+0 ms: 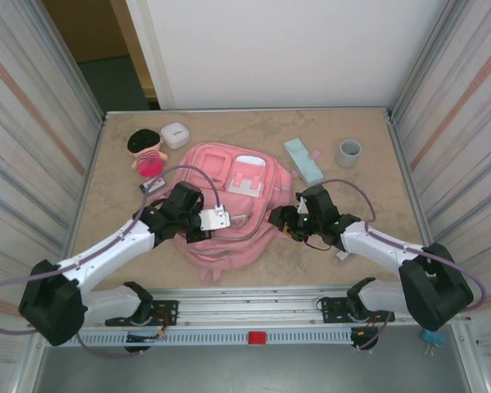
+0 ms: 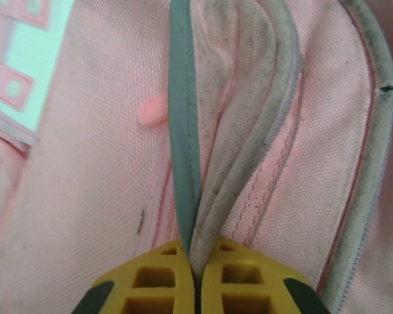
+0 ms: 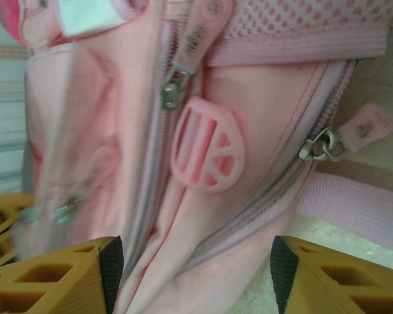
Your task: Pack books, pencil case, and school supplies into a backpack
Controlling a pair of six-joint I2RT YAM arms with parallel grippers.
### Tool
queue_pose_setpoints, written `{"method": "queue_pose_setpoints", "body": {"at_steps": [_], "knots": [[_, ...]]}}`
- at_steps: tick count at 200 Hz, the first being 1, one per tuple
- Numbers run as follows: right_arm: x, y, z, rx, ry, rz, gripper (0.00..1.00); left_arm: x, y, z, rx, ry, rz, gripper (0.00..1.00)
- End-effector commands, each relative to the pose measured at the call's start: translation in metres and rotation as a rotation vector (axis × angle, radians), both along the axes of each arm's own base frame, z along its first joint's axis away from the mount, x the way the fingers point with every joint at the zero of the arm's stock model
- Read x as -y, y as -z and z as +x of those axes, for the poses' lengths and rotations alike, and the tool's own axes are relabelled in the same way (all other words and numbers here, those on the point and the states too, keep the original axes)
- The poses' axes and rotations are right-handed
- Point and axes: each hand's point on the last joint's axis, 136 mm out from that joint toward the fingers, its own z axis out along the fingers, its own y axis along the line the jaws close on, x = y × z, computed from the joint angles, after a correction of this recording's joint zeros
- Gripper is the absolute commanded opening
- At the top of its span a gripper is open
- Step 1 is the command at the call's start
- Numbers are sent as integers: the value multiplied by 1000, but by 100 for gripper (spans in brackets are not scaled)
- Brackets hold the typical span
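Observation:
The pink backpack (image 1: 233, 184) lies flat mid-table. My left gripper (image 1: 203, 216) rests on its lower left part. In the left wrist view this gripper (image 2: 196, 254) is shut on a folded edge of the backpack (image 2: 85, 196), pinching grey and teal piping. My right gripper (image 1: 283, 219) is at the bag's right side. It (image 3: 193, 261) stands open astride a fold of the backpack (image 3: 249, 98) beside a zip. The mint pencil case (image 1: 304, 160) lies right of the bag. A small white stick with dark marks (image 1: 153, 185), likely the school supplies, lies left of it. The books are out of view.
A black-haired pink doll (image 1: 147, 152) and a small white box (image 1: 174, 134) sit at the back left. A grey cup (image 1: 349, 151) stands at the back right. Two zip pulls (image 3: 173, 85) (image 3: 322, 145) and a round pink tag (image 3: 209, 147) hang near my right fingers. Ribbed walls close in both sides.

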Motion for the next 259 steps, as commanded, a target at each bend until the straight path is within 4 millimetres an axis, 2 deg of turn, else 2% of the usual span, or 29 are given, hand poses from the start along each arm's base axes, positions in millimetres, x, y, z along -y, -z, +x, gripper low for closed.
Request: {"method": "queue_pose_setpoints", "body": {"at_steps": [1, 29, 53, 78, 105, 139, 171, 215, 232, 259], "knots": [[-11, -3, 11, 3, 6, 36, 62, 20, -61, 0, 2, -128, -201, 0], [-29, -12, 27, 56, -19, 66, 62, 38, -87, -5, -38, -185, -329, 0], [-37, -8, 40, 92, -7, 45, 62, 54, -106, -7, -94, -224, -448, 0], [-42, -4, 57, 114, 14, 43, 61, 48, -92, -4, -90, -282, -428, 0], [-43, -8, 59, 145, 3, 40, 61, 36, -78, -4, -51, -300, -379, 0], [-22, -26, 52, 201, -13, -41, 61, 30, -73, -7, -43, -253, -392, 0], [5, -54, 45, 258, -52, -112, 62, 31, -72, -17, -88, -169, -424, 0], [42, -89, 44, 311, -141, -207, 63, 38, -86, -35, -169, -23, -534, 0], [47, -104, 44, 348, -186, -223, 65, 38, -91, -40, -182, 11, -566, 0], [41, -117, 40, 465, -313, -239, 67, 35, -95, -40, -186, 21, -601, 0]]}}
